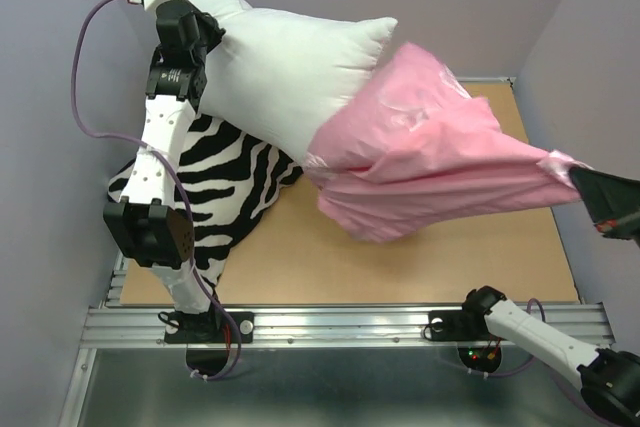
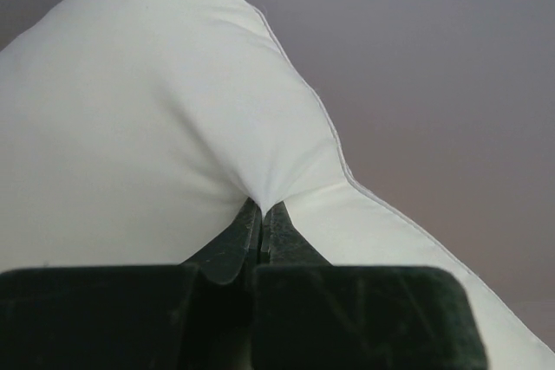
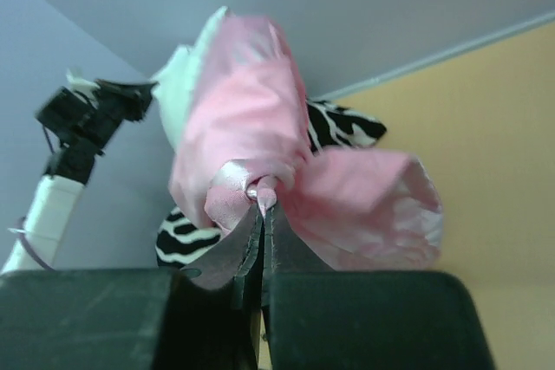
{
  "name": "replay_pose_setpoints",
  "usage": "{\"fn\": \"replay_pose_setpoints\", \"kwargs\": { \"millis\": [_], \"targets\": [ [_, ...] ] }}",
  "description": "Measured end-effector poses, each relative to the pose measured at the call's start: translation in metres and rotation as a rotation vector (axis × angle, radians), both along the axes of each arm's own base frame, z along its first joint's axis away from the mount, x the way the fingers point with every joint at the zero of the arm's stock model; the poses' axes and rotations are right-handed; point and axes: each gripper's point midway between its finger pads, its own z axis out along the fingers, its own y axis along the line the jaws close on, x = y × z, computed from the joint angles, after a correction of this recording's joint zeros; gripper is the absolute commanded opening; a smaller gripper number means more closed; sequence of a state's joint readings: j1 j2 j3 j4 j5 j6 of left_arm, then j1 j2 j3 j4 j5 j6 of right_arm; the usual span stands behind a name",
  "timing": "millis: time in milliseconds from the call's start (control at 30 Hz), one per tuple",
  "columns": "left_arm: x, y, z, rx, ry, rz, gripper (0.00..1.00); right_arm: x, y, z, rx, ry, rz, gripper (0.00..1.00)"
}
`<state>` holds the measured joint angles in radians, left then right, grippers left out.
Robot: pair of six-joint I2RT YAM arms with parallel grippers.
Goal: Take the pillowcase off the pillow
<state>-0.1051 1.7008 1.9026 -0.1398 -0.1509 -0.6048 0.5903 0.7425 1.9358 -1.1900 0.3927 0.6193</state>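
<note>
The white pillow (image 1: 285, 72) hangs in the air at the back left, its right end already out of the pink pillowcase (image 1: 420, 162). My left gripper (image 1: 210, 47) is shut on the pillow's left end; the pinched white fabric (image 2: 263, 188) shows in the left wrist view. My right gripper (image 1: 580, 175) is at the far right, shut on the pillowcase's corner, which is stretched out to the right. In the right wrist view the pink fabric (image 3: 260, 127) bunches at my fingertips (image 3: 263, 210), with the pillow (image 3: 186, 75) behind it.
A black-and-white zebra-striped pillow (image 1: 225, 182) lies on the wooden table (image 1: 450, 262) at the left, under the left arm. Grey walls close in the back and both sides. A metal rail (image 1: 350, 322) runs along the near edge.
</note>
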Motion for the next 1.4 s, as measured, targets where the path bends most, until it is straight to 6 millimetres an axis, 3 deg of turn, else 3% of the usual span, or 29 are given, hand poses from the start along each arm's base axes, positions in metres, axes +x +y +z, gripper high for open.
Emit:
{"fn": "replay_pose_setpoints", "kwargs": {
  "millis": [133,233,333,500,633,733,833,933,1033,1133,1267,1333,1400],
  "targets": [
    [0.011,0.010,-0.014,0.003,0.027,0.017,0.00,-0.031,-0.029,0.035,0.069,-0.121,-0.039,0.01],
    [0.014,0.004,-0.022,0.003,0.041,-0.019,0.00,-0.035,-0.034,0.034,0.072,-0.130,-0.050,0.01],
    [0.013,-0.012,-0.020,0.001,0.035,-0.105,0.00,-0.023,-0.025,0.017,0.032,-0.081,-0.047,0.01],
    [0.005,-0.051,-0.011,0.035,0.005,-0.296,0.00,0.021,0.010,-0.022,-0.072,0.051,-0.011,0.01],
    [-0.012,-0.094,-0.008,0.100,-0.002,-0.454,0.00,0.068,0.041,-0.048,-0.160,0.150,-0.011,0.01],
    [-0.038,-0.135,-0.006,0.158,-0.002,-0.576,0.00,0.106,0.056,-0.068,-0.245,0.220,-0.049,0.01],
    [-0.065,-0.162,-0.006,0.219,0.010,-0.663,0.00,0.143,0.067,-0.083,-0.331,0.274,-0.101,0.01],
    [-0.091,-0.178,-0.002,0.249,-0.002,-0.726,0.00,0.179,0.080,-0.097,-0.424,0.330,-0.140,0.01],
    [-0.112,-0.178,-0.004,0.272,-0.002,-0.753,0.00,0.208,0.085,-0.100,-0.479,0.347,-0.179,0.01],
    [-0.127,-0.181,-0.016,0.284,0.013,-0.776,0.00,0.239,0.068,-0.095,-0.491,0.362,-0.241,0.01],
    [-0.140,-0.196,-0.053,0.277,0.067,-0.823,0.00,0.279,-0.003,-0.097,-0.395,0.407,-0.361,0.01],
    [-0.145,-0.208,-0.075,0.273,0.111,-0.851,0.00,0.295,-0.037,-0.116,-0.344,0.451,-0.401,0.01],
    [-0.147,-0.220,-0.088,0.270,0.139,-0.869,0.00,0.302,-0.052,-0.143,-0.312,0.499,-0.404,0.01]
  ]
}}
